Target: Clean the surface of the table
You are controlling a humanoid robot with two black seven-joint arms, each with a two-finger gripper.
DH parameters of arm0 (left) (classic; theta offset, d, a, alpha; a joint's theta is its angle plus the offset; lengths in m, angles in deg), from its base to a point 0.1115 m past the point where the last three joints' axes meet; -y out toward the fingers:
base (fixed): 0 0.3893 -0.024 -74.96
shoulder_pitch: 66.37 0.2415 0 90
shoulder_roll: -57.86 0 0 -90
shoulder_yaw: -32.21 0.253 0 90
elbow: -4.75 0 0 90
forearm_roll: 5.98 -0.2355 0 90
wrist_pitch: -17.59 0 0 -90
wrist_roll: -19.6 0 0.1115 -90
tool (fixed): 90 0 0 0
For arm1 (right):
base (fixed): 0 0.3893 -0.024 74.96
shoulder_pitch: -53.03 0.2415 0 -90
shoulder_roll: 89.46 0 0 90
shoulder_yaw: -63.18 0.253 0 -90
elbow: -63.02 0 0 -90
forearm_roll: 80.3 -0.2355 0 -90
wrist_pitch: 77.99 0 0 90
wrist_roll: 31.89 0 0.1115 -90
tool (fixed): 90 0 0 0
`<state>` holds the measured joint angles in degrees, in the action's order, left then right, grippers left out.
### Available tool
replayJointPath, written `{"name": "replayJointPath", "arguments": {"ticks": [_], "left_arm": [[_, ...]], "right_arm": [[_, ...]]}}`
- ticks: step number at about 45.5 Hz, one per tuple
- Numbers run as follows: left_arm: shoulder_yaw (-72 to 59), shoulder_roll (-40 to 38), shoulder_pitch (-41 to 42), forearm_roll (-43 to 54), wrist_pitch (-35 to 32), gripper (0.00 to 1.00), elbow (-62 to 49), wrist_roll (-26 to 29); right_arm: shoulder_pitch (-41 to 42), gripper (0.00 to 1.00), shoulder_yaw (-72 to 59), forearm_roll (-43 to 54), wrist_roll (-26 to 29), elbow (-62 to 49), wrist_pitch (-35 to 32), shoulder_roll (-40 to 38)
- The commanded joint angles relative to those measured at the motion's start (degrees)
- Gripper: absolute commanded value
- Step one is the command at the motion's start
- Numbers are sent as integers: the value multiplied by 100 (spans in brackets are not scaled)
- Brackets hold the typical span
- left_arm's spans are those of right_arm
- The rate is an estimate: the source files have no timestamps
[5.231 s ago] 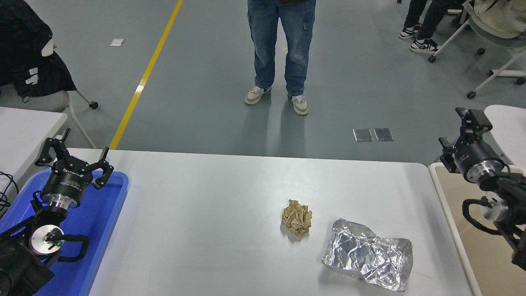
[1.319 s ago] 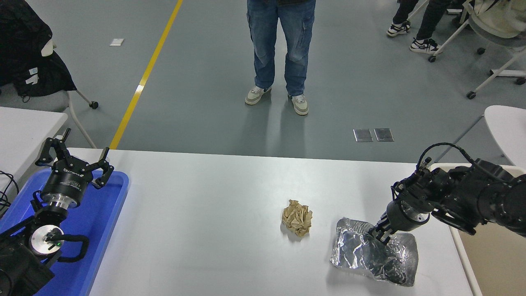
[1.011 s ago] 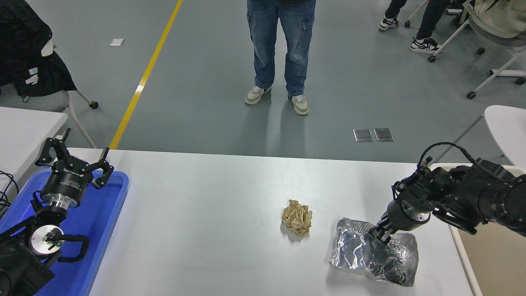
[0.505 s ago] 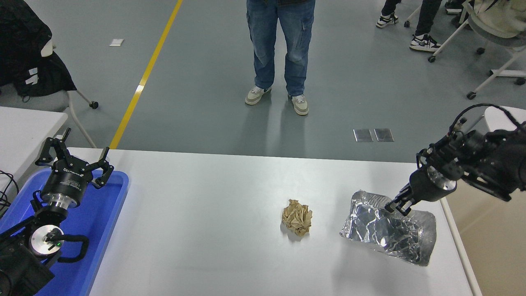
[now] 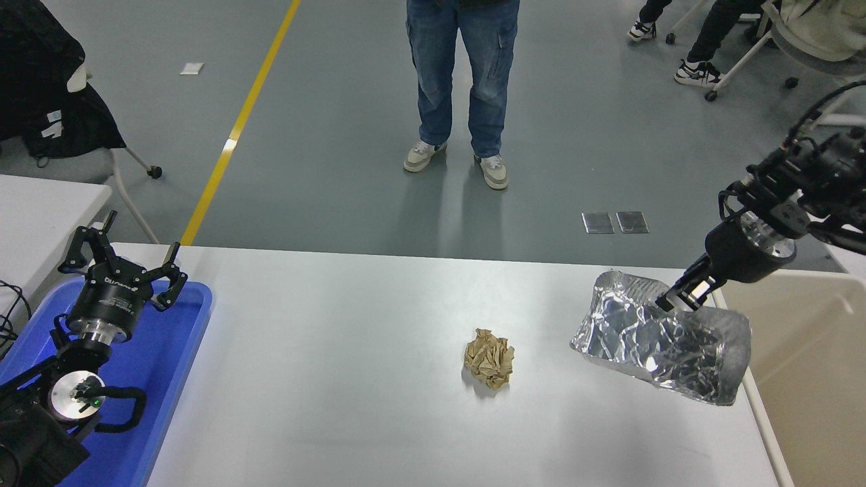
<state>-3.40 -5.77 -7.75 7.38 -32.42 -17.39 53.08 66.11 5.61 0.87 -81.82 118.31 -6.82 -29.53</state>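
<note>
The white table surface fills the lower middle of the head view. A crumpled brown paper ball lies on it right of centre. My right gripper is shut on the top edge of a crumpled sheet of silver foil and holds it in the air above the table's right edge. My left gripper is open and parked over the blue tray at the lower left.
A beige bin stands just right of the table, beside the hanging foil. A person in jeans stands on the floor beyond the far edge. A smaller white table is at the left, chairs at the back.
My right gripper came in from the right, shut on the foil lying on the table, then lifted it up and to the right toward the beige bin. The paper ball and left arm have not moved.
</note>
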Motion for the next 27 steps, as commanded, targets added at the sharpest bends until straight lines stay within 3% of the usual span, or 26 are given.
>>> {"name": "replayJointPath", "arguments": {"ticks": [1,17,27], "left_arm": [[1,0,-8,0,0,100,0,0],[1,0,-8,0,0,100,0,0],[-8,0,1,0,0,100,0,0]], "right_arm": [[213,0,35,-57,-7,52,-200,-78],[-1597,0,132,-1638,-7,-2391,-200,-324],[-2380,0,632,-1780,-7,-3085,-200,-710]]}}
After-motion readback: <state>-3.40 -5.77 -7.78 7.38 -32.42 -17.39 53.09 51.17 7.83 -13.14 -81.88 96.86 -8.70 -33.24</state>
